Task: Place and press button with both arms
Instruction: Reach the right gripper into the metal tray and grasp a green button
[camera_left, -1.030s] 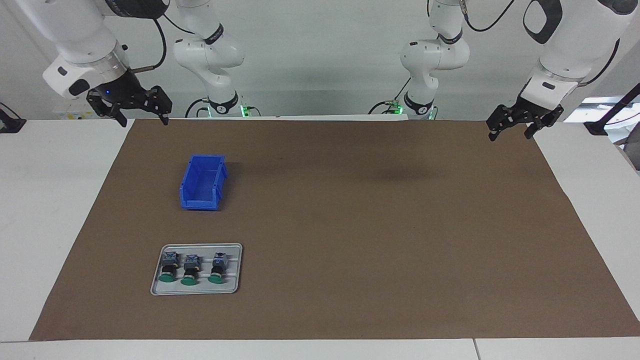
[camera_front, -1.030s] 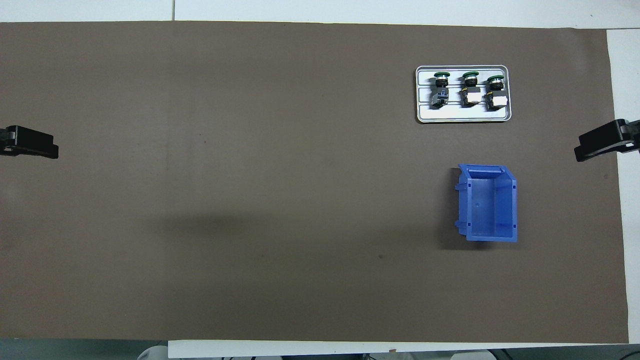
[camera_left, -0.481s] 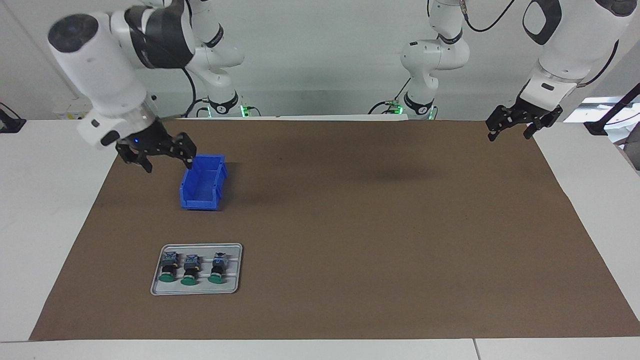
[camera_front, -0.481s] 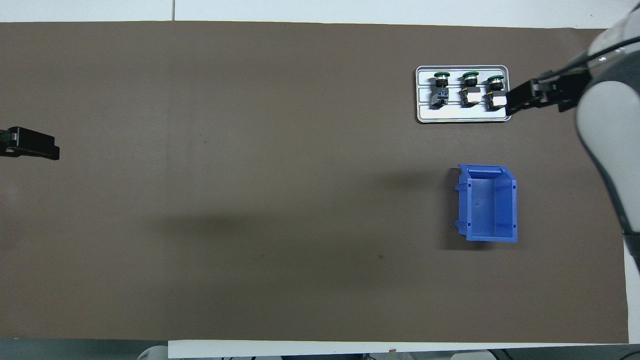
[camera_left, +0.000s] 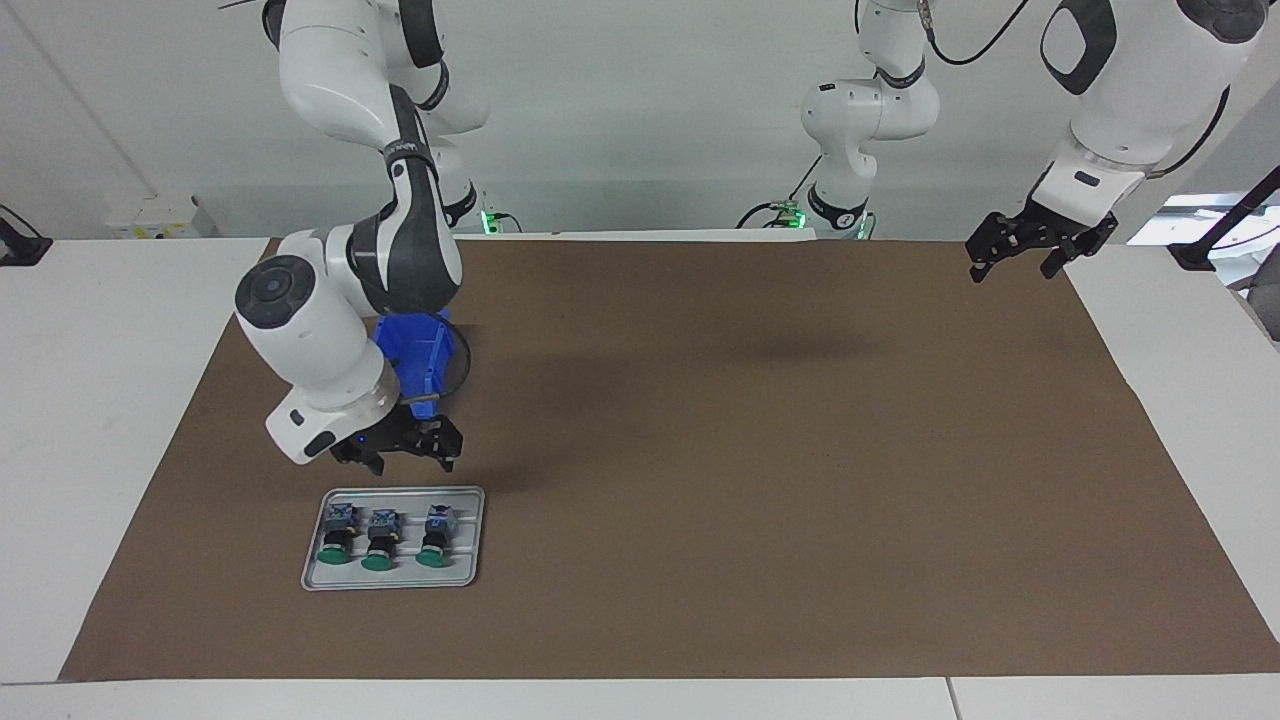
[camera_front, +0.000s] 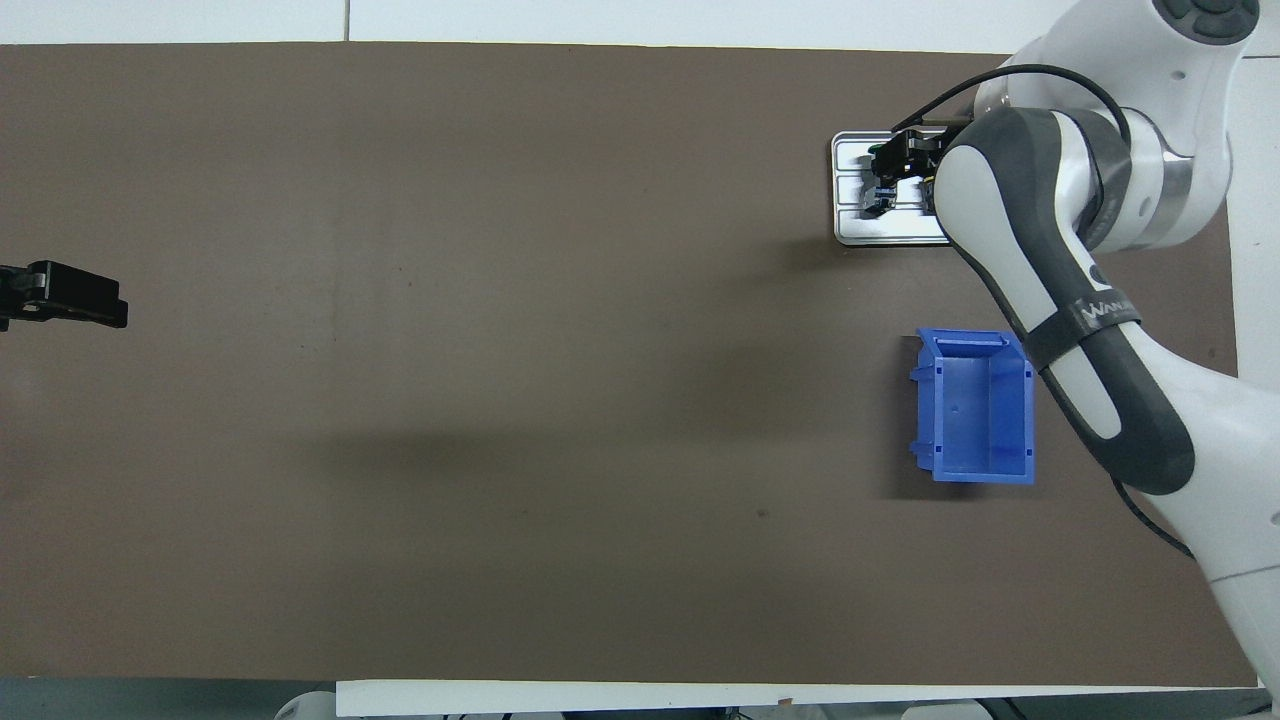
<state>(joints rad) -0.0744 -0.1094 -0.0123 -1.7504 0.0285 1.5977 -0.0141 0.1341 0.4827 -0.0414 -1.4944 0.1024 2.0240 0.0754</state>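
Observation:
Three green-capped buttons lie side by side in a grey tray, caps pointing away from the robots: button, button and button. My right gripper hangs open well above the tray, nothing between its fingers. In the overhead view the right gripper and its arm cover most of the tray; one button shows partly. My left gripper waits open over the middle of the mat's edge at the left arm's end, its tip showing at the overhead view's edge.
A blue bin stands empty, nearer to the robots than the tray; in the facing view the bin is partly hidden by the right arm. A brown mat covers the table.
The right arm swung from the mat's edge and came down over the tray. The left gripper barely shifted.

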